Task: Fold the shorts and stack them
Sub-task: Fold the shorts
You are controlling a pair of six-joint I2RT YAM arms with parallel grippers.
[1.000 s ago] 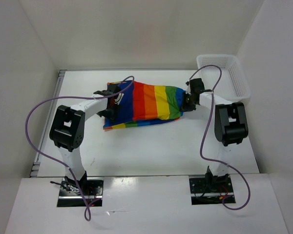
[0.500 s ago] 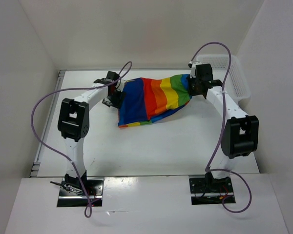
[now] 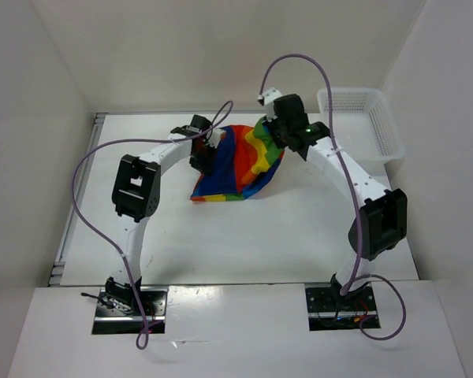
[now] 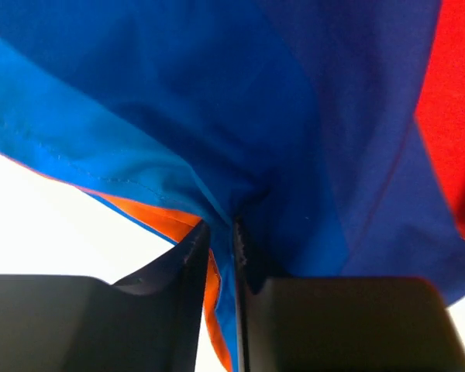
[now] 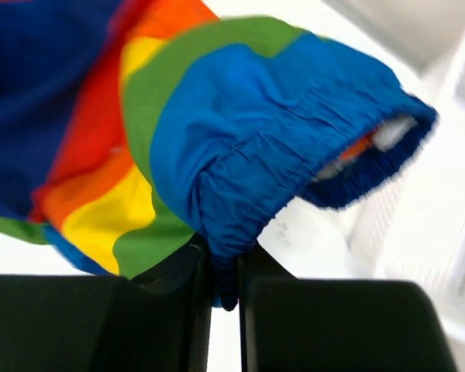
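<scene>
The rainbow-striped shorts hang bunched between my two arms over the far middle of the table, lower edge resting on it. My left gripper is at their left blue edge, jaws shut on a blue fold with an orange lining. My right gripper holds the upper right corner raised, jaws shut on the blue elastic waistband. In the right wrist view the shorts show green, yellow and red stripes beside the blue band.
A white mesh basket stands at the far right corner. White walls close in the table on the left, back and right. Purple cables loop over both arms.
The right gripper carried the waistband corner leftward and up, bunching the shorts. The left gripper moved right to the blue edge and closed on it.
</scene>
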